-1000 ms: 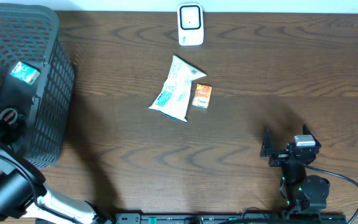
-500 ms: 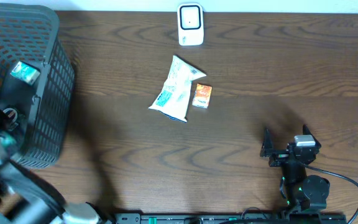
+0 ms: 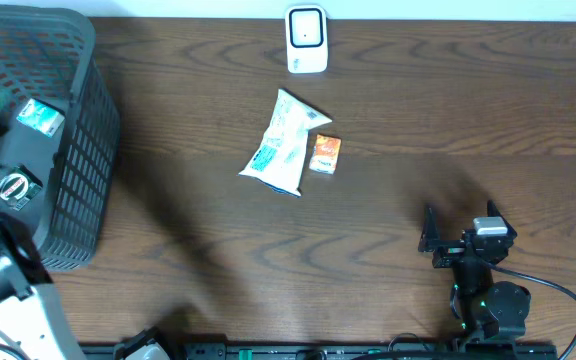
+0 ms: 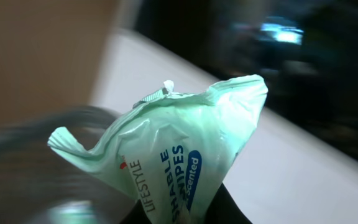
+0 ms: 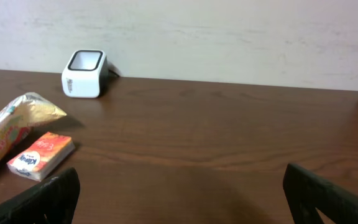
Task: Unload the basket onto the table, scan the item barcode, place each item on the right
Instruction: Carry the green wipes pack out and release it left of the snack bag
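- Gripping a pale green wipes packet [image 4: 179, 143], the left gripper [image 4: 194, 213] is clenched on the packet's lower end; the crumpled top is pointing up in the left wrist view.
- Everything behind the packet is blurring, so I cannot tell what it is hanging over.
- From overhead the left arm is showing only as a smear at the black mesh basket [image 3: 68, 150] on the table's [image 3: 448, 120] left side.
- The right gripper [image 3: 458, 225] is sitting near the table's front right, its jaws spread wide with nothing between them.
- The white scanner [image 3: 306, 40] is standing at the far edge.
- A white-and-blue pouch [image 3: 283, 142] is lying mid-table, with a small orange box [image 3: 325, 154] just beside it.
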